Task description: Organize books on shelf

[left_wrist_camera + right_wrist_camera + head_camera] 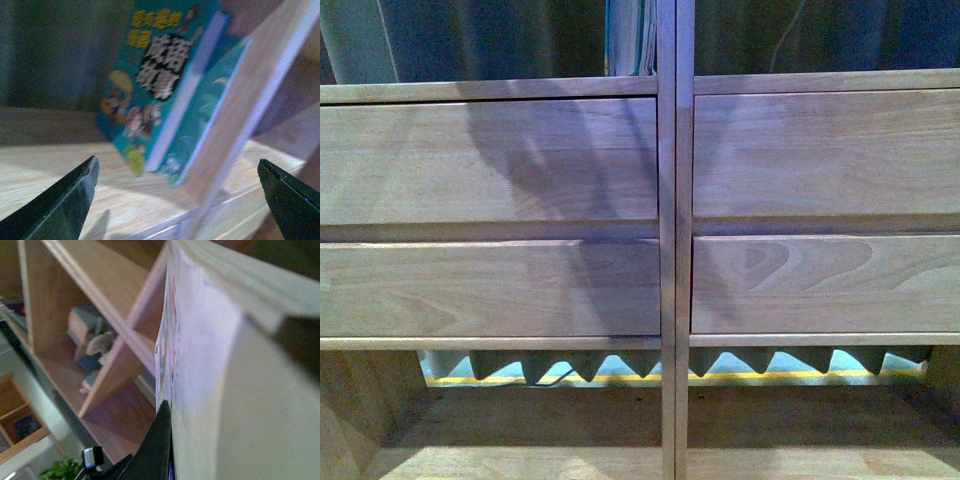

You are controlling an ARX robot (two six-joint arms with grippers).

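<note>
The light wood shelf (490, 160) fills the front view with four plain drawer fronts and a centre post. Thin books (630, 38) with teal edges stand in the open compartment above the left drawers, against the post. In the left wrist view teal books (160, 85) with a cartoon cover lean against a wooden upright (250, 95) on a shelf board. My left gripper (177, 200) is open and empty just in front of them. My right gripper (172, 440) is shut on a book (210, 365) with a white cover and small coloured print, held close to the shelf; only one dark finger (157, 445) shows.
Below the drawers is an open lower compartment (520, 420), with grey foam wedges and a yellow strip (620, 375) behind. In the right wrist view, shelf compartments hold small objects (90, 340); a green plant (62, 471) and another wooden unit (20, 425) stand beyond.
</note>
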